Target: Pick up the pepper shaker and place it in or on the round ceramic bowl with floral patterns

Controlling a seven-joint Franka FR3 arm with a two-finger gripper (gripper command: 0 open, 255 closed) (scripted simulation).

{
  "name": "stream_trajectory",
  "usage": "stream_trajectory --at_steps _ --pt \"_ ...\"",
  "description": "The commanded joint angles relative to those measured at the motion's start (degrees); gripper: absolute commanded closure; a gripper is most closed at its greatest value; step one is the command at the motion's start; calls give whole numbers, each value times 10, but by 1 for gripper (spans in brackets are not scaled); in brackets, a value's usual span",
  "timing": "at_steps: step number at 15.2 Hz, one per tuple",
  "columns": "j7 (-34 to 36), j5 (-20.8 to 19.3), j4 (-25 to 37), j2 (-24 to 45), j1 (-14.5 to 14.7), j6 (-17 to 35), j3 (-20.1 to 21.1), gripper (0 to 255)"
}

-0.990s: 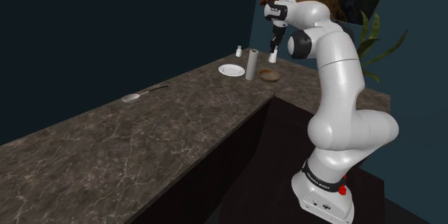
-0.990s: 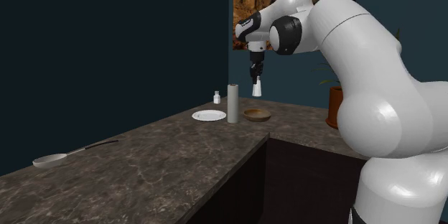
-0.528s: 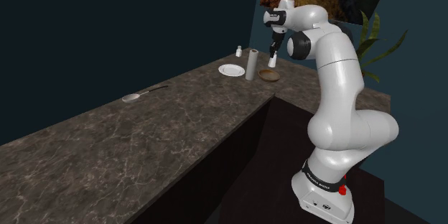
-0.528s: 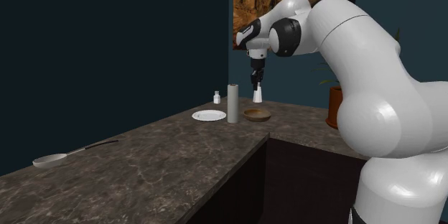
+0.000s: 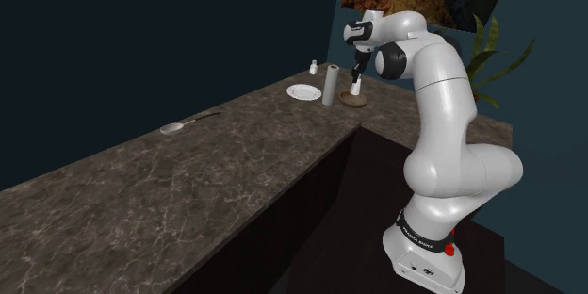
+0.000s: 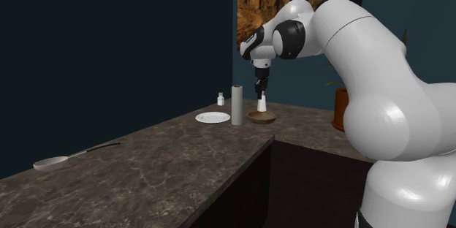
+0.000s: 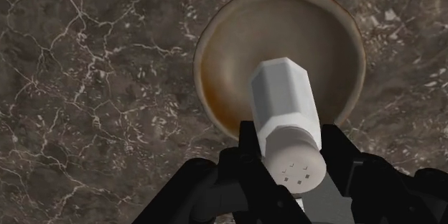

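Observation:
My black gripper (image 5: pixel 356 76) is shut on a white faceted pepper shaker (image 5: pixel 355 85), clasping its perforated top end. The shaker (image 7: pixel 286 111) hangs base-down over the hollow of a round brown bowl (image 7: pixel 215 39), and both fingers (image 7: pixel 248 142) press its sides. In the second exterior view the gripper (image 6: pixel 259 93) holds the shaker (image 6: pixel 261 104) so that its base is level with the rim of the bowl (image 6: pixel 262 118). Whether the base touches the bowl's inside, I cannot tell. The bowl (image 5: pixel 353 101) sits near the far end of the dark marble counter (image 5: pixel 188 170).
A tall grey cylinder (image 5: pixel 329 85) stands close beside the bowl. Past it lie a white plate (image 5: pixel 303 92) and a second small shaker (image 5: pixel 313 67). A spoon (image 5: pixel 175 127) lies mid-counter. The counter's edge drops off beside the bowl, and a plant (image 5: pixel 490 57) stands behind the arm.
The gripper has come straight down with the shaker, from well above the bowl to just at its rim. Nothing else on the counter moved.

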Motion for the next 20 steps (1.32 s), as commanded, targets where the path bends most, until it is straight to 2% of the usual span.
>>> stream_trajectory --at_steps 1,11,12,17,20 --pt "-1 1 -13 1 1 15 0 255" --pt "-2 2 -23 5 2 28 1 255" --pt "-2 2 -23 5 2 28 1 0" --pt "-2 2 -23 5 2 28 1 0" --pt "0 -3 -11 -21 4 -10 -3 0"
